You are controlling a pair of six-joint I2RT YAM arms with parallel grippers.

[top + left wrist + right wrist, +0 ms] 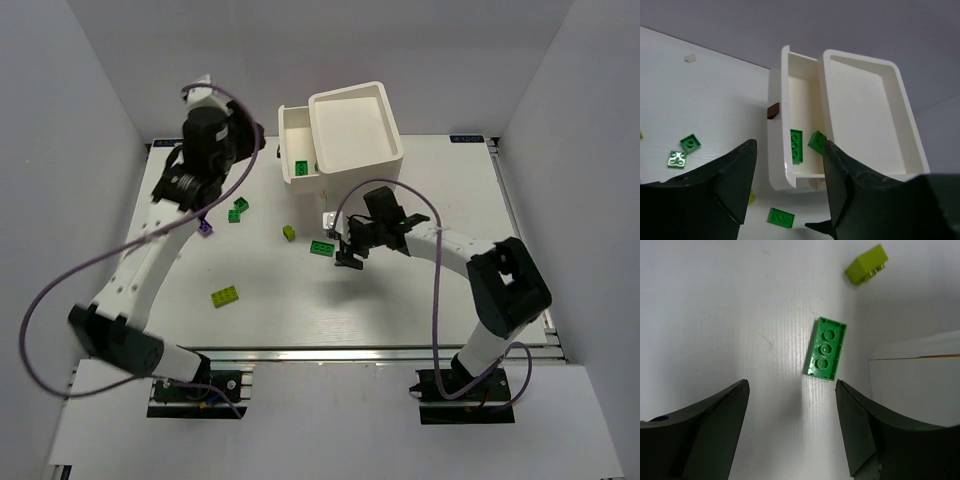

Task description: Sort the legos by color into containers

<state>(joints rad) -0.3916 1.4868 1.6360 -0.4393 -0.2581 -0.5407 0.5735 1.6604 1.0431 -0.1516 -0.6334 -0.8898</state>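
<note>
**Clerk:** Entry: green brick [825, 349]. Where is it?

**Keeper:** It is loose on the table [715, 315], just ahead of the right claw [791, 390]. It sits a little right of the claw's middle line. It is not yet between the fingers and touches neither.

**Clerk:** State of that claw?

**Keeper:** Its jaws are spread wide, with nothing in them.

**Clerk:** How does the brick lie?

**Keeper:** Flat, and seemingly hollow side up. Its long axis runs nearly along the claw's line of reach, with the far end leaning slightly right. By my reckoning the fingers would close across the narrow width. That calls for a small shift right and a slight turn of the wrist before coming down.

**Clerk:** Neighbours?

**Keeper:** A lime brick [867, 263] lies further ahead and to the right, well apart. A white corner, seemingly the cabinet [915, 375], is near on the right. The right-hand finger would have to drop between it and the brick.

**Clerk:** And the other arm?

**Keeper:** The left claw [789, 150] hangs before the open drawer [802, 100]. Its jaws are apart and empty. Two green bricks [796, 145] already lie in that drawer.

**Clerk:** Which arm is nearer the loose brick?

**Keeper:** The right arm, plainly. The left is well apart from it, up by the cabinet.
</note>
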